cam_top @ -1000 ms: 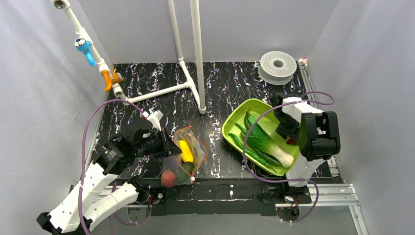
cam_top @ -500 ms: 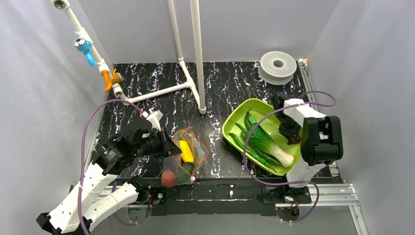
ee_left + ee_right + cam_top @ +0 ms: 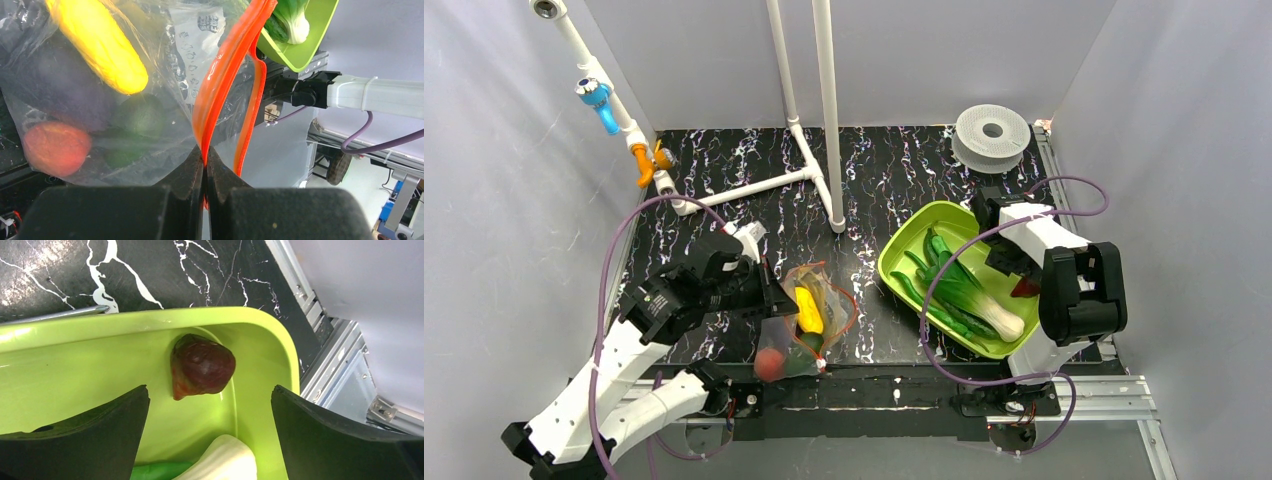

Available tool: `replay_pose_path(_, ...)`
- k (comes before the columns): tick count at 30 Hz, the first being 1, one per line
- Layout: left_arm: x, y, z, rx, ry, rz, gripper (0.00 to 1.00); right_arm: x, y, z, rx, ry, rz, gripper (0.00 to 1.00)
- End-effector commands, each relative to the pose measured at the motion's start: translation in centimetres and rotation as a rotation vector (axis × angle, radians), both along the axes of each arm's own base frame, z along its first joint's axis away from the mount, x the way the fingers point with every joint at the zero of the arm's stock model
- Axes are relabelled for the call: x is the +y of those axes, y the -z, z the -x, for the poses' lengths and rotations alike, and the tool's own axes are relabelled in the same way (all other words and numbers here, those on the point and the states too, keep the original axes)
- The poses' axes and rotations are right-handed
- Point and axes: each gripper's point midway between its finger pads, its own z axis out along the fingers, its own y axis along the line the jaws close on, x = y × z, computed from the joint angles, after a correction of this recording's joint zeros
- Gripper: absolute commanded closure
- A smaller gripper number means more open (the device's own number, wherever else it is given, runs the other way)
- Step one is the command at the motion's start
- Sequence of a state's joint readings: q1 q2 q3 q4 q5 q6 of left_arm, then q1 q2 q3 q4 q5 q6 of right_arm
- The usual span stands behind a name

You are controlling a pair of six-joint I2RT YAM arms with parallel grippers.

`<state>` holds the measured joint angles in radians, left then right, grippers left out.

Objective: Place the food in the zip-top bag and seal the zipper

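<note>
Pinching one side of the zipper [image 3: 226, 65] about midway along, the left tool [image 3: 205, 161] has its fingers pressed together on the orange strip. The two halves of the strip are apart, so the mouth of the bag [image 3: 829, 295] stands open. The bag lies on the counter [image 3: 874, 160] near its front edge, between the two arms and just left of the tray [image 3: 894, 250], not touching it. Inside the clear plastic are a yellow piece [image 3: 95, 45] nearest the mouth, a tomato [image 3: 55, 147] at the far end, a round green piece [image 3: 142, 115] between them, and a dark purple shape [image 3: 50, 85] too blurred to name.

The right tool [image 3: 209, 405] hangs over the tray's near right corner with its fingers spread wide. A dark red piece [image 3: 202, 365] lies on the tray floor in that corner, in the gap between the fingers, and neither finger touches it. The rest of the tray holds long green vegetables [image 3: 949, 285] lying side by side, and a bok choy [image 3: 1007, 324] with its white end toward the near rim.
</note>
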<state>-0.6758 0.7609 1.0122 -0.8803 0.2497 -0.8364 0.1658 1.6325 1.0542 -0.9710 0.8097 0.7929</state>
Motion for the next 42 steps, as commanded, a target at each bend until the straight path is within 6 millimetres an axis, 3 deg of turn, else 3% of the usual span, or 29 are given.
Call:
replay_pose_path(1, -0.6, -1.5, 0.5, -0.009, 0.062, 0.026, 1.0, -1.3, -1.7, -0.8, -0.04, -0.024, 0.079, 0.02)
replay_pose_path(7, -0.9, -2.1, 0.8, -0.018, 0.079, 0.054, 1.0, -1.2, -0.4, -1.2, 0.011, -0.072, 0.07, 0.02)
replay_pose_path(23, 0.7, -2.8, 1.9, -0.078, 0.057, 0.072, 1.0, -1.2, 2.8, -0.3, 0.194, -0.066, -0.003, 0.1)
replay_pose_path(27, 0.9, -2.5, 1.9, -0.084, 0.056, 0.057, 1.0, -1.0, 3.4, -0.4, 0.201, -0.073, -0.039, 0.22)
replay_pose_path(35, 0.6, -2.4, 1.0, -0.111, 0.08, 0.029, 1.0, -0.6, 3.7, -0.5, 0.205, -0.086, -0.073, 0.33)
replay_pose_path(42, 0.5, -1.5, -0.7, -0.168, 0.134, -0.067, 1.0, 0.3, 2.6, -0.9, 0.102, -0.126, -0.095, 0.51)
